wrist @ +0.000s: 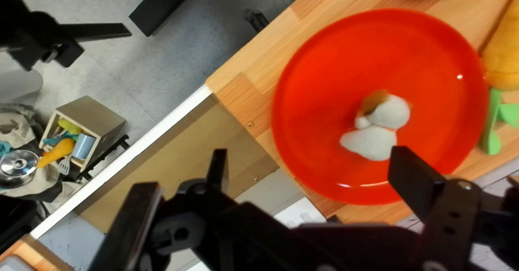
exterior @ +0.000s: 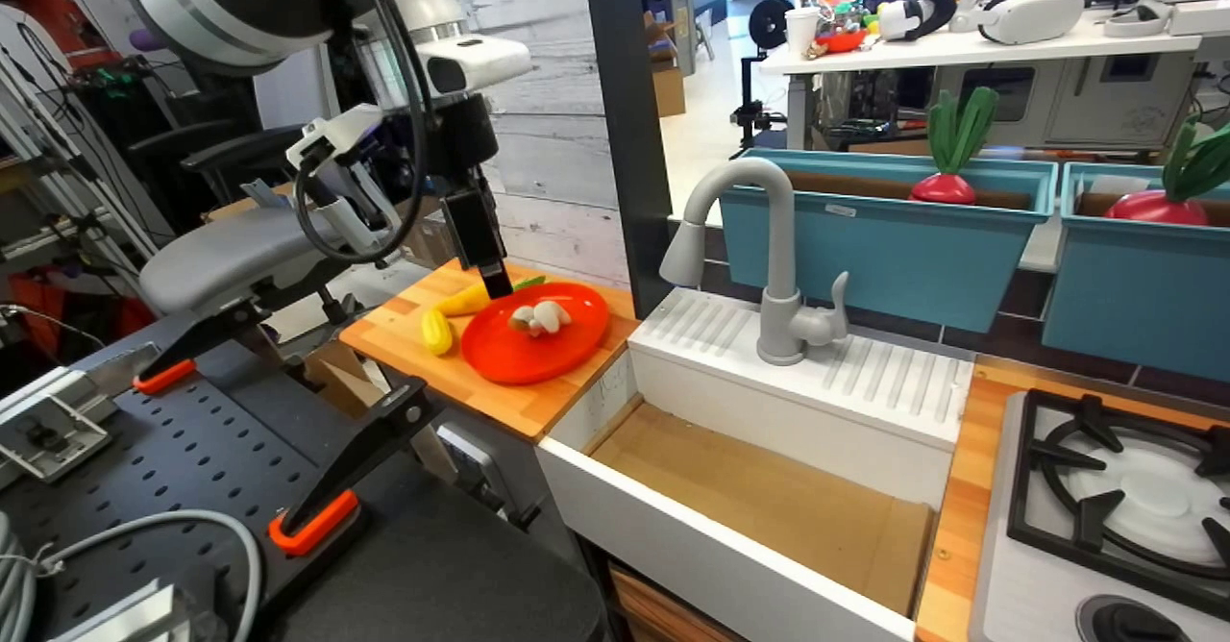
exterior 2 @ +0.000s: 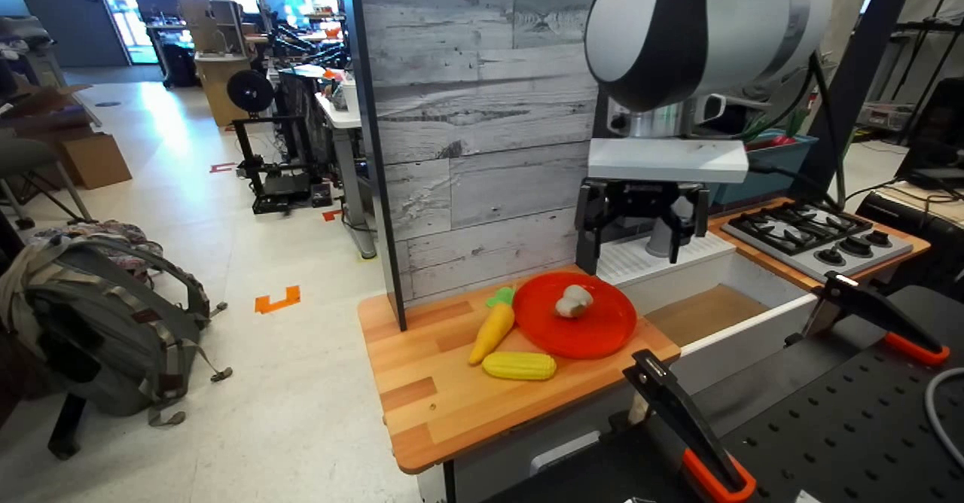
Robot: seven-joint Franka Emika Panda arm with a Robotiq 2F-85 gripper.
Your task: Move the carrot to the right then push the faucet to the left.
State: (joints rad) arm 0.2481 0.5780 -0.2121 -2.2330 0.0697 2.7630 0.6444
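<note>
Gripper [exterior 2: 633, 253] is spread wide, nothing in it. Lower down there's a red plate [exterior 2: 595, 330], and the carrot [exterior 2: 493, 330] lies just past that. I'm guessing light toy, so grab it mid-body; it's yellow-orange, tapered, green-topped. Off the gripper's other side is the faucet [exterior: 780, 238], probably stiff, so shove it up high; grey, arched.
</note>
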